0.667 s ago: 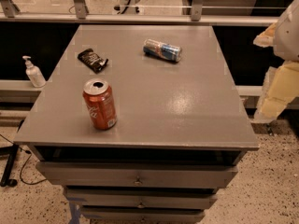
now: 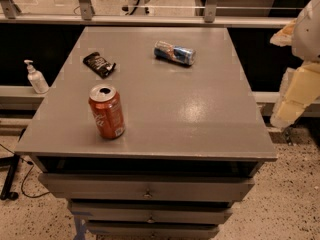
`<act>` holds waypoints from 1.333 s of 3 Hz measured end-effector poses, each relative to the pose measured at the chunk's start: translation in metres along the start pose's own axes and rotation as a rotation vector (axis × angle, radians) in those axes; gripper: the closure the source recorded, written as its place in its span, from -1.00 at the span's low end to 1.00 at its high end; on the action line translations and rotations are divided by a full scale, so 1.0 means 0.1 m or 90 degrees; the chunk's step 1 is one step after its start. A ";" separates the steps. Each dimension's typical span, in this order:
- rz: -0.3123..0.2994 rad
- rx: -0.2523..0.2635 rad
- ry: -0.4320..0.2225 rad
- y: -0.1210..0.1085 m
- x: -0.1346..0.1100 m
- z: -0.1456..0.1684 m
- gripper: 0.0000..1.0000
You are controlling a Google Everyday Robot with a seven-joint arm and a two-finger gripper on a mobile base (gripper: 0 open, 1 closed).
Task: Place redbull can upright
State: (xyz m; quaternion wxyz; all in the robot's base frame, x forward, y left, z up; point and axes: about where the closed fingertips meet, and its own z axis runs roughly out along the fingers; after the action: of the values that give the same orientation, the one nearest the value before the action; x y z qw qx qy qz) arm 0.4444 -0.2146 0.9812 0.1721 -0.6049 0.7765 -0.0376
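While the grey surface (image 2: 200,114) of the drawer cabinet carries all the things, the step in hand is, in my judgement, only the approach, because nothing is grasped yet. The gripper (image 2: 292,96) hangs at the right border of the view, outside the right edge of the surface and touching nothing. It is fully open. To do this step well, I think the arm should come in from the right over the bare part of the surface, go down above the middle of the can's body and close across its narrow width, not along its length. Then the can may be turned onto its base and set on a free flat place before it is released. A round can on its side rolls easily, so a slow contact seems safer. The orange-red soda can (image 2: 106,112) stands upright near the front left corner, well apart from this path. The redbull can (image 2: 175,53) lies on its side in the far part of the surface, a little right of the middle, with its long axis almost left to right. It is well apart from the gripper, to the left of it in the view and farther back. The small black packet (image 2: 99,64) lies to the left of the redbull can, apart from it.
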 end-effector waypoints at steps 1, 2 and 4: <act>0.010 0.019 -0.021 -0.35 -0.15 0.06 -1.00; 0.034 0.019 -0.054 -0.83 -0.44 0.18 -1.00; 0.089 -0.003 -0.106 -1.56 -1.27 0.62 -1.00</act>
State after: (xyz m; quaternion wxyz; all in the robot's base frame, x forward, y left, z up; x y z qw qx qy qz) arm 0.6346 -0.1253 0.9926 0.2371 -0.5507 0.7999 0.0269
